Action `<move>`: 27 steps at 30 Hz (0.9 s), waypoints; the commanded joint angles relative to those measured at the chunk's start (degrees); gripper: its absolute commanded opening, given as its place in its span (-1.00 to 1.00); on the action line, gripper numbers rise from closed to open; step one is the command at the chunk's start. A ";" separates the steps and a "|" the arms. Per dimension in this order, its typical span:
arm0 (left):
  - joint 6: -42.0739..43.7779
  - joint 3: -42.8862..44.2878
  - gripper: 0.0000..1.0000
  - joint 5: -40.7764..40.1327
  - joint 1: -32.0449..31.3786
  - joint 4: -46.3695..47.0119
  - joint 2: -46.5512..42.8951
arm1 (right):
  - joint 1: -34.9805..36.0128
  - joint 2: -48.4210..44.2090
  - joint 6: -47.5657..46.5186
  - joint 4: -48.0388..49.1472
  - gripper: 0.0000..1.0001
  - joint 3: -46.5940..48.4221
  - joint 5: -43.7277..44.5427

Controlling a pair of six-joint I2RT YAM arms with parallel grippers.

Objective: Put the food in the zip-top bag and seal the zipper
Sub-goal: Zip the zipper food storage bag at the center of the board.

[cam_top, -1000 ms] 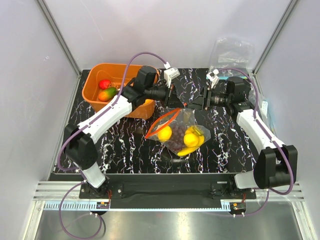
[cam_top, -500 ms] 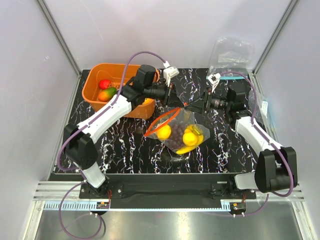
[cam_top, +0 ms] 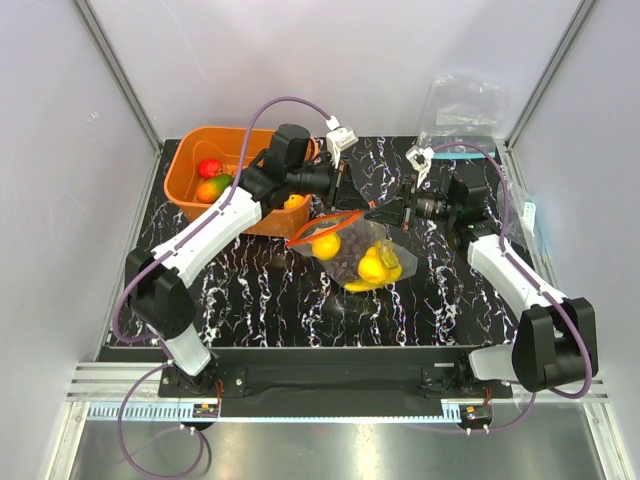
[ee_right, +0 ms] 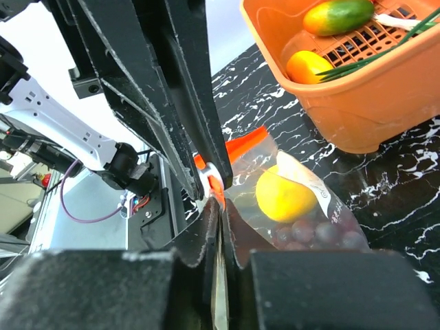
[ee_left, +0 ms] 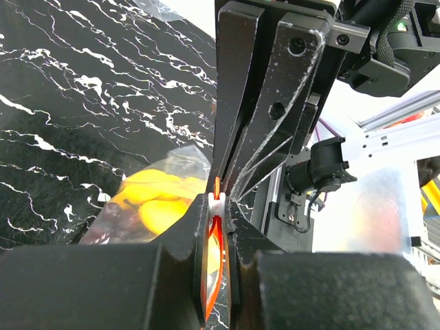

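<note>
Zip-top bag hangs right under both sets of jaws, which meet nearly tip to tip above the counter. Food is all inside as far as I can see: lemon, grapes, more yellow bits lower down. Can't tell if the bag's bottom rests on the counter or clears it.

Left jaws: pressed together, pinching the zipper. Left wrist cam shows the red-orange strip clamped edge-on btwn them, w/ a small white bit just past the tips. Right jaws: also look pressed together, nipping the same strip right beside the left ones. The rest of the zipper loops out open, away from both pairs toward the orange basket side, so the mouth isn't sealed yet.

Handling, my read: film is thin, crinkly and slick w/ no stiffness, so it'll sag & twist under the fruit, tho the toys look light. The strip is the only firmish part, so grip there, never the film. For the seal I'd use one pair as anchor & run the other along the strip toward the open loop, pressing the tracks shut. Risks: strip slips out, or the bag tips & a lemon rolls out the open end.
</note>
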 commanded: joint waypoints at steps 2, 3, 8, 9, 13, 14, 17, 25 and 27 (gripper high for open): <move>1.00 3.20 -1.00 1.32 0.29 2.22 -1.43 | 0.58 -1.47 -2.51 -1.65 -0.93 2.48 1.86; 1.54 2.94 -1.00 1.06 0.29 1.87 -1.52 | 0.58 -2.08 -2.33 -1.65 -0.97 2.57 2.31; 4.35 1.09 -1.00 -0.17 0.46 -0.24 -3.01 | 0.32 -2.70 0.21 0.54 -1.00 2.49 2.57; 4.70 0.91 -1.00 -0.26 0.46 -0.50 -3.19 | 0.32 -3.05 0.83 1.16 -1.00 2.31 2.49; 6.11 0.21 -1.00 -0.70 0.81 -1.38 -3.81 | -1.26 -4.81 3.21 2.84 -1.00 1.95 2.40; 6.20 0.12 -1.00 -0.62 0.99 -1.38 -3.81 | -1.79 -5.68 2.86 2.22 -1.00 2.13 2.40; 6.11 -0.05 -1.00 -0.09 1.43 -1.21 -3.81 | -2.40 -7.44 0.22 -2.34 -1.00 3.54 2.92; 6.46 -1.37 -1.00 0.09 2.13 -0.94 -4.42 | -5.04 -10.96 -5.14 -9.20 -1.00 5.03 9.50; 6.46 -2.07 -1.00 0.09 2.39 -0.86 -4.60 | -5.83 -11.58 -5.06 -9.29 -1.00 4.94 12.49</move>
